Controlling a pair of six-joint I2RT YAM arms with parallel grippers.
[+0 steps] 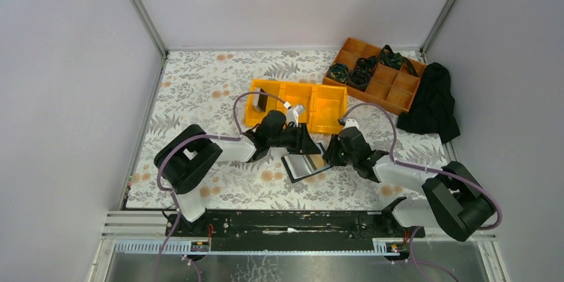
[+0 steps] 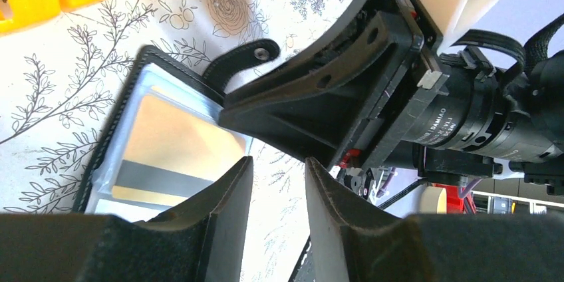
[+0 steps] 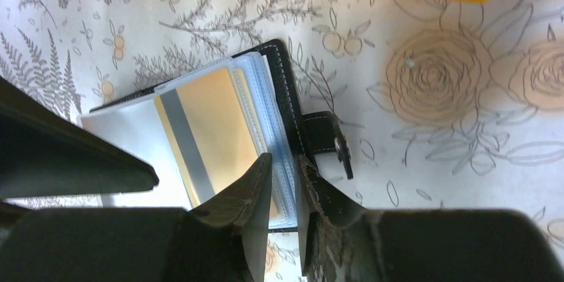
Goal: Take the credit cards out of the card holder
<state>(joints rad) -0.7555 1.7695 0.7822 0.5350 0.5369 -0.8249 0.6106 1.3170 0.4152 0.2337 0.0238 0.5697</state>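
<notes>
The black card holder (image 1: pixel 306 165) lies open on the floral cloth between both arms, its clear sleeves facing up. A tan credit card (image 3: pixel 213 122) with a grey stripe sits in the top sleeve, also seen as the tan card (image 2: pixel 173 142) in the left wrist view. My right gripper (image 3: pixel 284 169) has its fingertips drawn close over the holder's right edge (image 3: pixel 286 89), beside the snap strap (image 3: pixel 329 139). My left gripper (image 2: pixel 278 169) hovers open at the holder's far side with only cloth showing between its fingers. A pale grey card (image 1: pixel 298 110) lies in the yellow bin.
The yellow three-compartment bin (image 1: pixel 329 106) stands just behind the holder. An orange divided tray (image 1: pixel 399 89) with coiled cables sits at the back right, and a black cloth (image 1: pixel 432 102) lies bunched beside it. The two grippers stand very close together.
</notes>
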